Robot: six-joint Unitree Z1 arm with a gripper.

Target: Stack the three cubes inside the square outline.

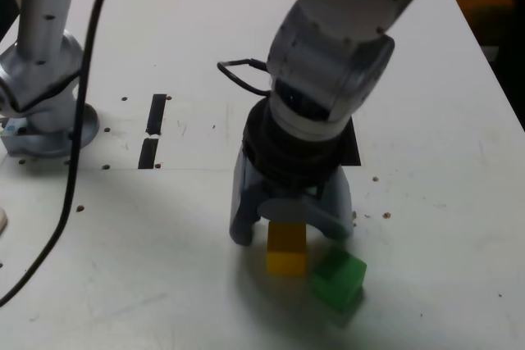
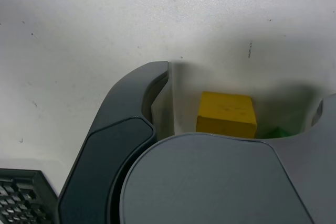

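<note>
Find the yellow cube [image 1: 286, 249] low on the bench [image 1: 123, 260], outside the taped area, between the spread fingers of the end effector [image 1: 291, 234]. Taking the yellow cube as the clock's centre in the exterior view, see the green cube [image 1: 338, 279] just beside it at about four o'clock, also off the target. At one o'clock, make out a dark corner of tape [image 1: 352, 145] past the arm [image 1: 320, 71], probably part of the square outline; cannot see inside it. Note two short tape strips [image 1: 156, 114] farther off, towards ten o'clock. Can find no red cube in either view; perhaps hidden, perhaps already placed, so cannot confirm any base for the stack. Read the end effector as wide open, with nothing gripped. Judge at least two cubes left to place: probably grip the yellow one next, without nudging the green.
</note>
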